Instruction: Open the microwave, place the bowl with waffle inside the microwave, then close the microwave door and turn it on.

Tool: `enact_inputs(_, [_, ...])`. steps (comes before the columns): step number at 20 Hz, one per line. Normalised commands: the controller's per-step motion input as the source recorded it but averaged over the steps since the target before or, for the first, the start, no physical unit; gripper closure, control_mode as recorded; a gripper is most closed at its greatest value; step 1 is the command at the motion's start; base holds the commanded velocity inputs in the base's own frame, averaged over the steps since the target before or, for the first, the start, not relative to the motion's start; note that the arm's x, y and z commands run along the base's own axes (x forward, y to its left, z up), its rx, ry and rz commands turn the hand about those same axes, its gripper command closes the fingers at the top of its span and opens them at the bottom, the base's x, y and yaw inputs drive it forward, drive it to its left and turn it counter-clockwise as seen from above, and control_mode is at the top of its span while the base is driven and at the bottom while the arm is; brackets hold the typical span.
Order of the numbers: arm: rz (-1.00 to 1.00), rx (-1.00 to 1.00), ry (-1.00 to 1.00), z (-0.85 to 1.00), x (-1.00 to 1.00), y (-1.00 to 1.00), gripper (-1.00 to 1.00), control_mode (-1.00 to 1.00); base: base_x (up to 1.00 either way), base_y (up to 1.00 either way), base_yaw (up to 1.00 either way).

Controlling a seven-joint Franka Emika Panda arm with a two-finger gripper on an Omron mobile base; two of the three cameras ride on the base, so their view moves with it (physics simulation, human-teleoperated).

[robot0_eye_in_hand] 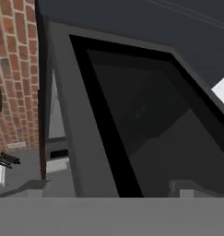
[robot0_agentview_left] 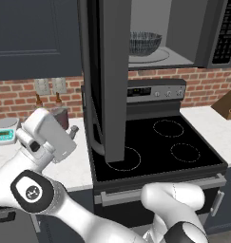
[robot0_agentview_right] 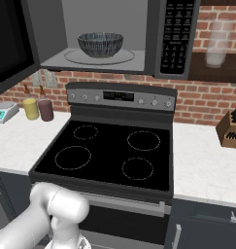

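Gripper [robot0_eye_in_hand: 109, 193] wide open, empty

Red brick wall [robot0_agentview_right: 207, 95] behind white counters [robot0_agentview_right: 207, 160], black-topped stove [robot0_agentview_right: 114, 153] between, dark cabinets [robot0_agentview_left: 31, 38] above

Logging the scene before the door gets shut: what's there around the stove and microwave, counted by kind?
Microwave: 1
Microwave door, open: 1
Bowl on the turntable: 1
Stove: 1
Burner rings: 4
Bottles on the left counter: 2
Kitchen scale: 1
Knife block: 1
Total: 12
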Motion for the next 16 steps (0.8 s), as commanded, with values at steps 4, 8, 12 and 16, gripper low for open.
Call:
enact_inputs(4, [-0.01, 0.06, 0.12, 0.24, -0.19, -0.50, -1.00, -1.00, 0.00, 0.00, 0.00])
enact_inputs(8, [0.00, 0.08, 0.06, 0.10, -0.18, -0.64, -1.00, -1.00, 0.00, 0.00, 0.00])
enact_inputs(12, [0.00, 0.11, 0.00, 0.01, -0.22, -0.78, -1.00, -1.00, 0.00, 0.00, 0.00])
enact_inputs(16, [0.01, 0.12, 0.00, 0.06, -0.26, -0.79, -1.00, -1.00, 0.00, 0.00, 0.00])
